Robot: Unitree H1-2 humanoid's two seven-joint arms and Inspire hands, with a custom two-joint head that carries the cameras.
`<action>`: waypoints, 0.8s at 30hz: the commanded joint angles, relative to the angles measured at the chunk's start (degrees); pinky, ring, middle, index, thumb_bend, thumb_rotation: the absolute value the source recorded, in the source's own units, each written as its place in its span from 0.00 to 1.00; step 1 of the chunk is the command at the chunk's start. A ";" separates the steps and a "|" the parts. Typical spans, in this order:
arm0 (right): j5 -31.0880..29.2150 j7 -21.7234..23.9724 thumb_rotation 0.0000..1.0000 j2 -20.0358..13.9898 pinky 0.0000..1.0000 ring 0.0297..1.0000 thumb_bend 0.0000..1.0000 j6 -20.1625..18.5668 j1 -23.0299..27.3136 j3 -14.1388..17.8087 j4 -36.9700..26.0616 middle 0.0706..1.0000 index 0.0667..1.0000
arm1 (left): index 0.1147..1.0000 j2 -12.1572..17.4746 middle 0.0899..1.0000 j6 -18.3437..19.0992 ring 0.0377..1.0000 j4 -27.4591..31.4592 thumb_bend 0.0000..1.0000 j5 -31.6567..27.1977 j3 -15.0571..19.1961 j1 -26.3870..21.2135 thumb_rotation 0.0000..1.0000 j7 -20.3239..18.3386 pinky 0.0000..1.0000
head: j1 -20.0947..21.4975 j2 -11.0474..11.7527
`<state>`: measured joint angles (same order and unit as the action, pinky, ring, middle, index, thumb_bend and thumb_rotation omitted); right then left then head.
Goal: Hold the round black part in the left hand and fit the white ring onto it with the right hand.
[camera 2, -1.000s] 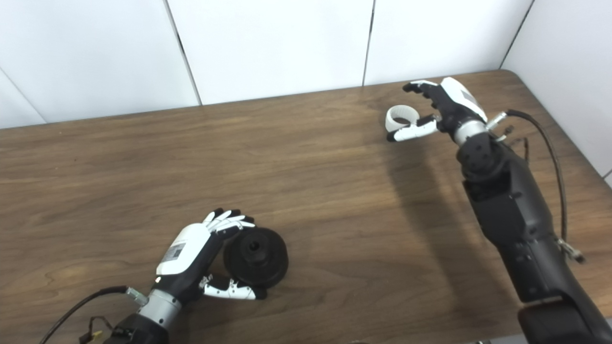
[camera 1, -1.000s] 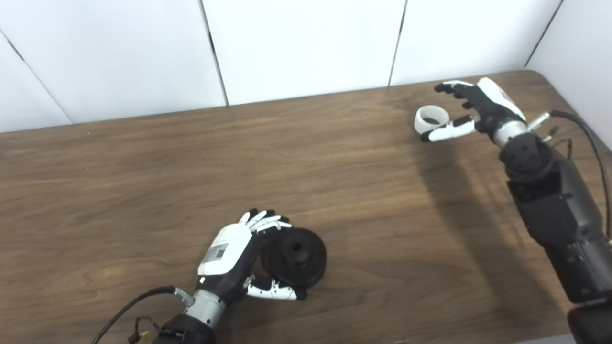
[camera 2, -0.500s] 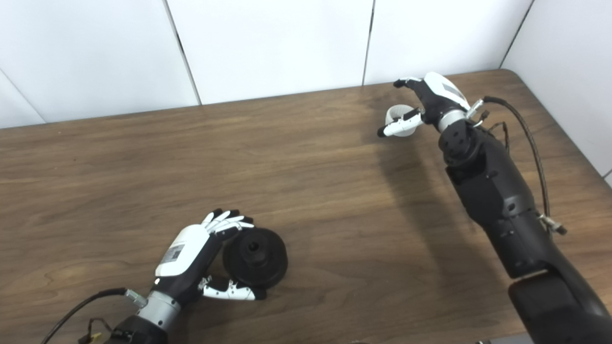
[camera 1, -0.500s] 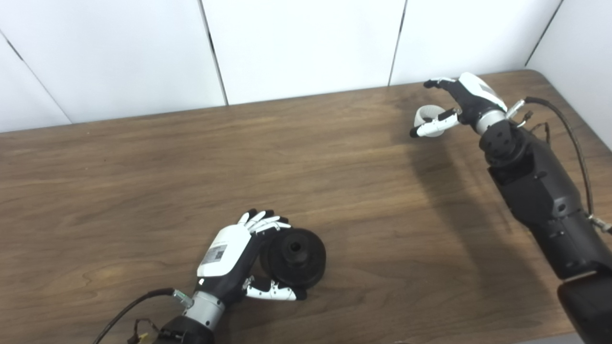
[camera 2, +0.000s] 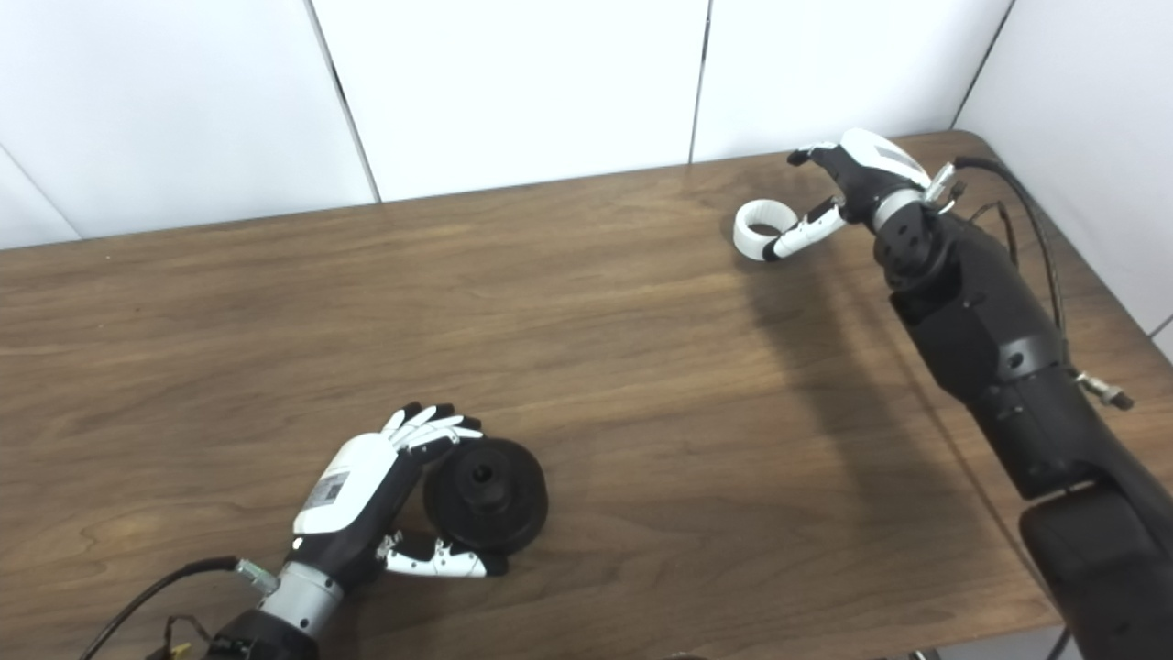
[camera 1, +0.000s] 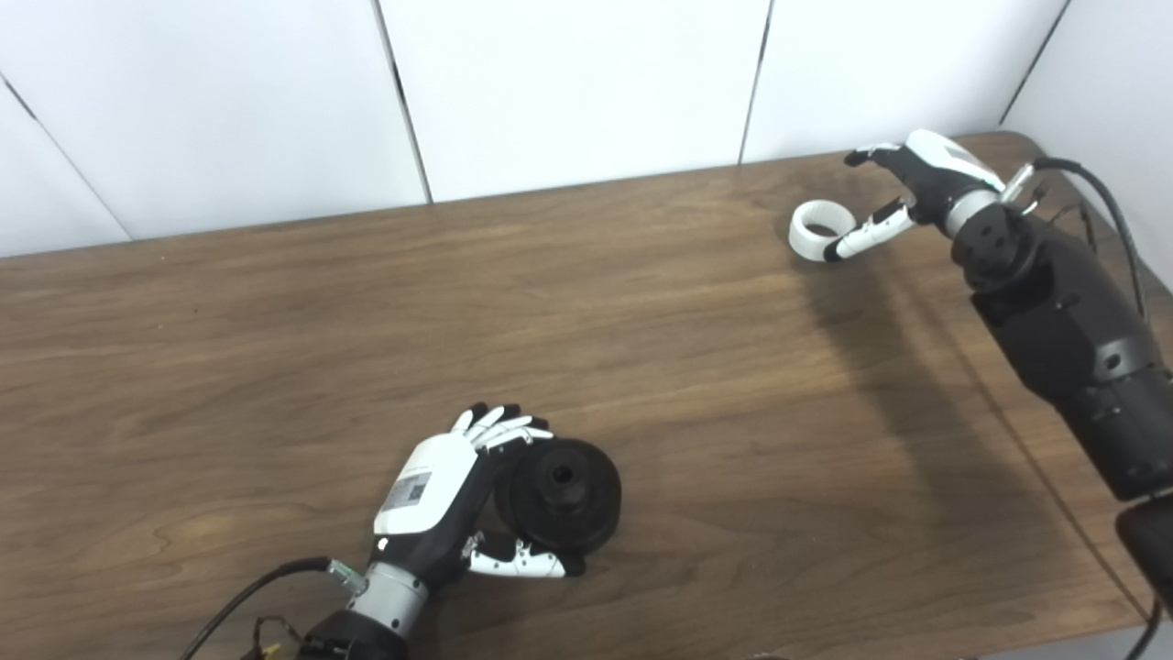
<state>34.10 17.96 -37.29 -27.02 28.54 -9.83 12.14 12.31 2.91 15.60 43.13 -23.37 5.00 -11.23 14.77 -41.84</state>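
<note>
The round black part (camera 1: 561,495) sits on the wooden table (camera 1: 275,367) near its front edge, hub and centre hole facing up. My left hand (camera 1: 438,495) is shut on it, fingers curled over its far left rim and thumb lying along its near side. The white ring (camera 1: 817,229) lies flat at the far right of the table. My right hand (camera 1: 907,183) is open just right of the ring; its thumb reaches down to the ring's right edge while the fingers stay spread above and behind it. Nothing is between them.
White wall panels (camera 1: 568,82) close off the back, and a side wall (camera 1: 1113,82) stands at the right. The table's right edge (camera 1: 1077,513) runs to the right of my right forearm (camera 1: 1054,312). Cables trail from both wrists.
My right hand drew back to the right; its thumb, which lay across the ring's front half a second ago, now meets the ring's right edge. The left hand and black part kept still.
</note>
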 commanded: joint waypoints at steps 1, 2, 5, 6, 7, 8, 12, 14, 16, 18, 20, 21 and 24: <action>1.82 0.35 0.26 -2.72 0.99 1.00 0.87 0.38 3.60 -0.37 -0.57 0.97 0.86 | 0.42 0.89 0.84 1.29 0.94 0.26 0.52 2.16 -0.59 0.72 0.06 -1.82 1.00 | -0.16 -0.14; 2.17 0.57 0.27 -2.96 0.99 1.00 0.87 0.43 3.71 -0.78 -0.42 0.97 0.86 | 0.42 0.87 0.84 1.40 0.94 0.37 0.52 2.22 -0.63 0.72 0.06 -1.85 1.00 | -0.21 -0.17; 2.82 1.02 0.28 -3.34 0.96 1.00 0.88 0.58 4.07 -1.81 0.11 0.97 0.85 | 0.42 0.94 0.84 1.69 0.94 0.69 0.52 2.59 -0.81 0.70 0.06 -1.94 1.00 | -0.16 -0.29; 2.98 1.25 0.29 -3.40 0.96 1.00 0.88 0.59 4.21 -2.13 0.24 0.98 0.84 | 0.42 0.96 0.84 1.69 0.94 0.77 0.52 2.57 -0.83 0.72 0.06 -1.95 1.00 | -0.18 -0.35; 3.10 1.42 0.29 -3.37 0.96 1.00 0.89 0.56 4.36 -2.40 0.38 0.98 0.84 | 0.42 0.97 0.84 1.67 0.94 0.84 0.52 2.60 -0.83 0.73 0.07 -1.93 1.00 | -0.18 -0.35; 3.19 1.55 0.29 -3.32 0.97 1.00 0.90 0.55 4.48 -2.59 0.49 0.98 0.83 | 0.42 0.96 0.84 1.70 0.93 0.93 0.52 2.70 -0.84 0.75 0.07 -1.97 1.00 | -0.21 -0.35; 3.61 2.14 0.30 -3.07 0.99 1.00 0.91 0.70 4.94 -3.38 0.85 0.99 0.82 | 0.42 0.90 0.84 2.02 0.93 1.35 0.52 3.15 -0.86 0.79 0.07 -2.34 1.00 | -0.20 -0.47; 4.07 2.47 0.32 -2.88 1.00 1.00 0.92 0.74 5.34 -4.15 1.23 0.99 0.82 | 0.42 0.81 0.84 2.01 0.93 1.41 0.52 3.23 -0.86 0.80 0.07 -2.27 1.00 | -0.29 -0.55; 4.41 2.58 0.32 -2.72 1.00 1.00 0.92 0.89 5.63 -4.90 1.59 0.99 0.83 | 0.42 0.70 0.84 1.99 0.93 1.45 0.52 3.19 -0.87 0.84 0.07 -2.19 1.00 | -0.38 -0.59; 4.65 2.55 0.33 -2.40 1.00 1.00 0.94 0.89 5.75 -5.46 1.79 0.99 0.83 | 0.42 0.68 0.84 1.94 0.93 1.52 0.52 3.25 -0.91 0.87 0.07 -2.16 1.00 | -0.44 -0.69; 4.81 2.81 0.33 -2.04 1.00 1.00 0.94 0.69 5.82 -5.93 1.81 1.00 0.83 | 0.42 0.62 0.84 1.97 0.93 1.52 0.52 3.15 -0.91 0.89 0.07 -2.18 1.00 | -0.45 -0.70; 4.83 2.95 0.33 -1.89 1.00 1.00 0.94 0.61 5.85 -6.13 1.79 1.00 0.83 | 0.42 0.61 0.84 1.95 0.93 1.52 0.52 3.12 -0.92 0.90 0.07 -2.19 1.00 | -0.41 -0.80; 4.72 3.05 0.32 -1.42 1.00 1.00 0.94 0.54 5.89 -6.37 1.77 1.00 0.83 | 0.42 0.55 0.84 2.10 0.94 1.65 0.52 3.07 -0.94 0.93 0.07 -2.38 1.00 | -0.49 -0.87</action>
<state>37.85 21.61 -37.75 -26.75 30.91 -16.86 14.71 12.20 4.02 16.99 44.41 -23.74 5.26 -12.02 14.41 -42.63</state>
